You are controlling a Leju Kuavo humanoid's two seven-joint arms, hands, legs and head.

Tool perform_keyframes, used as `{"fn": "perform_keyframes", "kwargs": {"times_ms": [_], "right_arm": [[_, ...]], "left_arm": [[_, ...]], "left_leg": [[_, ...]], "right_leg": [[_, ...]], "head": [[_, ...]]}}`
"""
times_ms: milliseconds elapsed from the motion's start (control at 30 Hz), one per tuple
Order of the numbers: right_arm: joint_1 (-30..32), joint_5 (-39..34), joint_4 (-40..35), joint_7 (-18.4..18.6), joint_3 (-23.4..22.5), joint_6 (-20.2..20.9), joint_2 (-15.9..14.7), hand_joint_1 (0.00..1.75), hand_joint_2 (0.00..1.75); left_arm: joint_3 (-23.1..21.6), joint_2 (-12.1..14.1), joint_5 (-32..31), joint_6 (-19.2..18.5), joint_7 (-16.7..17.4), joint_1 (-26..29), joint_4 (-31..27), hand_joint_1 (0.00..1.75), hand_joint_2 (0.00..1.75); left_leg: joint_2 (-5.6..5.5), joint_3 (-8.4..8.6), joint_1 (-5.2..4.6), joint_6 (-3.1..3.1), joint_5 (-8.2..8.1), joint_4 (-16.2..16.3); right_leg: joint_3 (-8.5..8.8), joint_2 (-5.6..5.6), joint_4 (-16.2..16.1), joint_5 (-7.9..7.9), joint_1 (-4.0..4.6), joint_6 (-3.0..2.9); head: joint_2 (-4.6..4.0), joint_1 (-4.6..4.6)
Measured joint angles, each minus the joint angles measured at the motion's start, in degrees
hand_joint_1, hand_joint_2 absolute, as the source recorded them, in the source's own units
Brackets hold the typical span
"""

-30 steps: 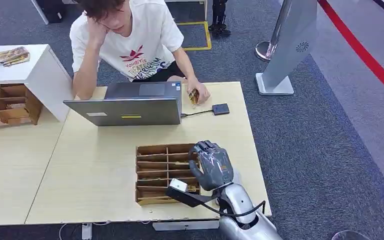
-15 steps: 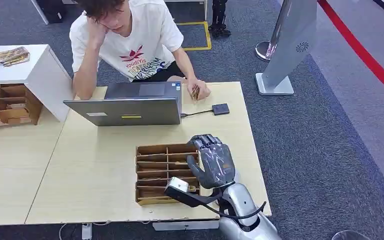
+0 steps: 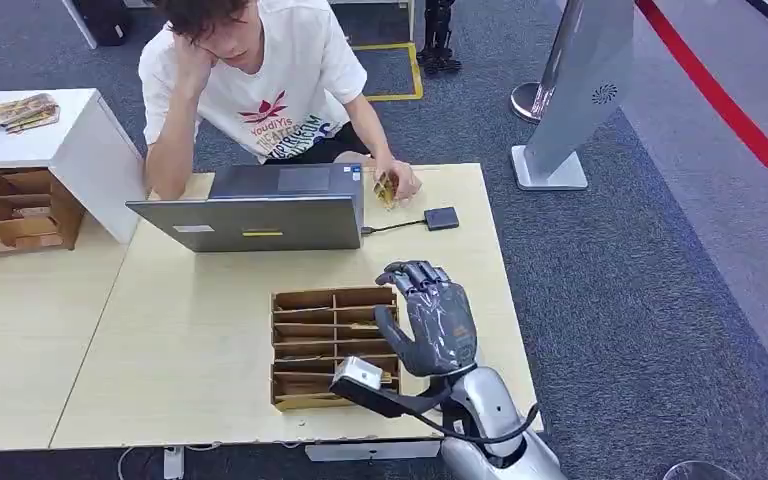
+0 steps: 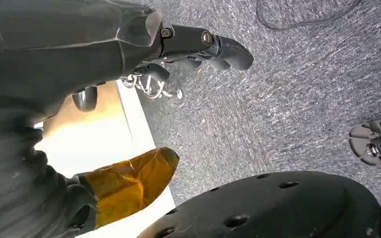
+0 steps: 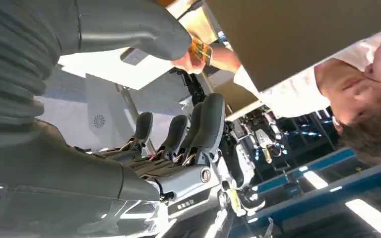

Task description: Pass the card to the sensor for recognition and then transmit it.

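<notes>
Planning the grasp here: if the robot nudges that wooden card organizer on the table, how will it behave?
The wooden organizer lies flat and low, so it would probably slide rather than tip. Its thin dividers look stiff yet possibly fragile. The right hand hovers open at its edge.

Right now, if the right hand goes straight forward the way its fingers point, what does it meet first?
Probably the small black sensor on the table. The right hand is raised with fingers pointing toward it, so it may pass above; depth is unclear.

Right hand (image 3: 433,318) raised, fingers apart, beside wooden organizer (image 3: 330,345).
</notes>
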Motion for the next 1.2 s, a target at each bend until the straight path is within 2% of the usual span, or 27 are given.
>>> {"fn": "perform_keyframes", "kwargs": {"times_ms": [100,167,267,633,767,1200], "right_arm": [[0.0,-1.3,0.0,-0.5,0.6,2.5,0.0,0.94,1.75],[0.0,-2.1,1.1,-0.6,1.5,3.1,0.0,0.91,1.75],[-0.1,-2.9,3.4,-0.7,2.4,3.1,0.3,0.77,1.75],[-1.0,-3.7,8.5,0.0,3.0,3.4,0.9,0.77,1.75],[-1.3,-3.8,9.3,0.1,3.2,3.7,1.2,0.87,1.75],[-3.3,-5.0,12.6,0.8,3.5,3.9,1.7,0.91,1.75]], "left_arm": [[0.0,0.0,0.0,0.0,0.0,0.0,0.0,0.00,1.75],[0.0,0.0,-0.1,0.0,0.0,0.0,0.0,0.00,1.75],[0.0,0.0,-0.1,0.0,0.0,0.0,0.0,0.00,1.75],[0.0,0.0,-0.3,-0.2,0.0,0.0,0.0,0.00,1.75],[0.0,0.0,-0.3,-0.2,0.0,0.0,0.0,0.00,1.75],[0.0,0.0,-0.6,-0.2,0.0,0.0,0.0,0.00,1.75]], "left_leg": [[0.00,0.00,0.00,0.00,0.00,0.0],[0.00,0.00,0.00,0.00,0.00,0.0],[-0.01,0.00,0.00,0.00,0.00,0.0],[-0.01,-0.01,0.00,0.00,0.00,0.0],[-0.01,-0.01,0.00,0.00,0.00,0.0],[-0.01,-0.01,0.00,0.00,0.00,0.0]], "right_leg": [[0.00,0.00,0.0,0.00,0.00,0.00],[0.01,0.00,0.0,0.00,0.00,0.00],[0.01,-0.01,0.0,0.00,0.00,0.00],[0.01,-0.01,0.0,0.00,0.00,0.00],[0.01,-0.01,0.0,0.00,0.00,0.00],[0.01,-0.01,0.0,0.00,0.00,0.00]], "head": [[0.00,-0.02],[0.00,-0.02],[0.00,-0.02],[0.00,0.00],[0.00,0.00],[0.00,-0.02]]}}
